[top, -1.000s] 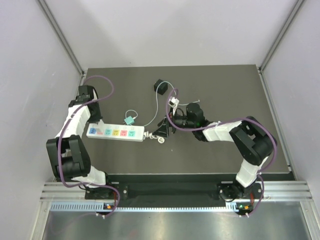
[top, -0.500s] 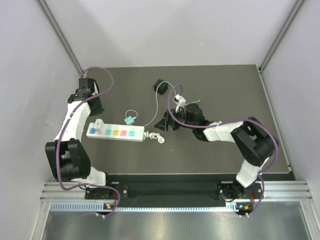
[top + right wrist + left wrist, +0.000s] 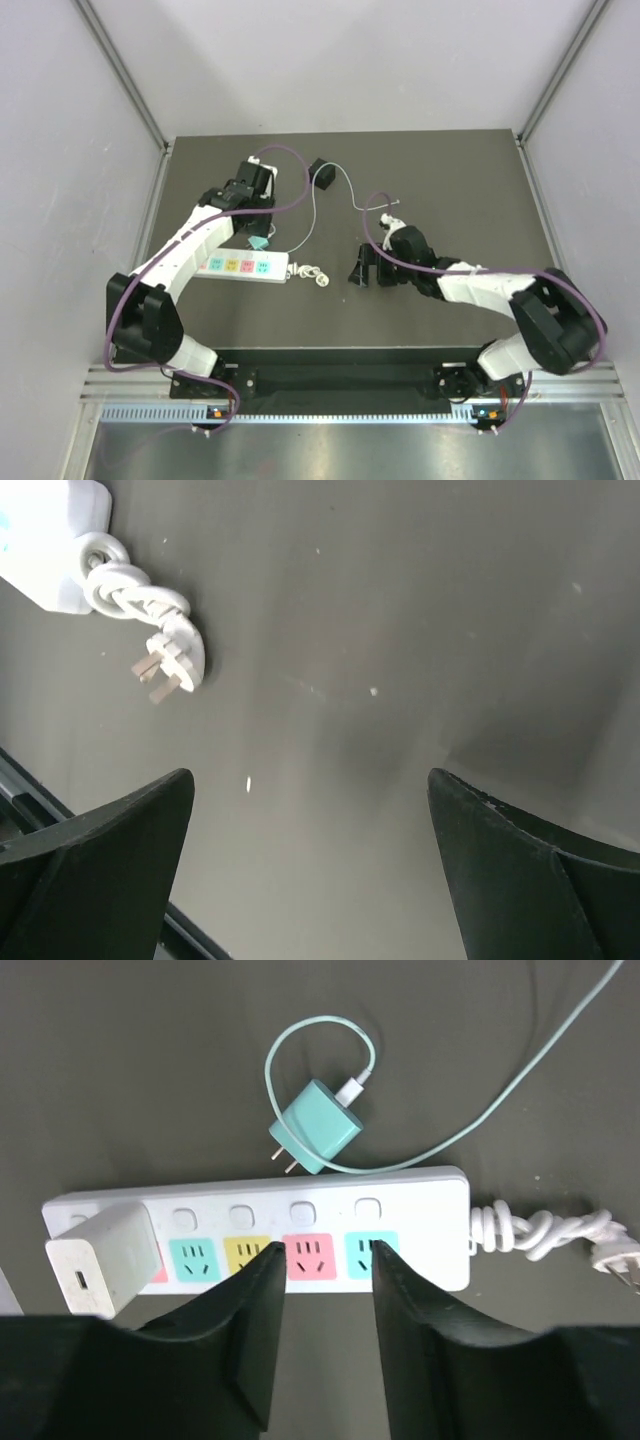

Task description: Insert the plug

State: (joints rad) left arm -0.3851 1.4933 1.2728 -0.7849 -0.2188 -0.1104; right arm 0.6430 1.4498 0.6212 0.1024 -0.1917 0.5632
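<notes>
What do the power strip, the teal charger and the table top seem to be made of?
Power strip: probably smooth white plastic, judging by the moulded rounded edges and soft sheen. Teal charger: smooth matte plastic, with two metal-looking prongs. Table top: dark, matte and faintly speckled; maybe a rubber mat or laminate, unclear.

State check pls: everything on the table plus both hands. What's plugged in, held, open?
black plug: loose on the table, unplugged, not held
power strip: lying flat, most coloured sockets free
white adapter: plugged into the strip's second socket from the left
teal charger: unplugged, beside the strip, cable attached
strip cord: bundled, its own plug unconnected
left hand: open, empty, over the strip
right hand: open, empty
</notes>
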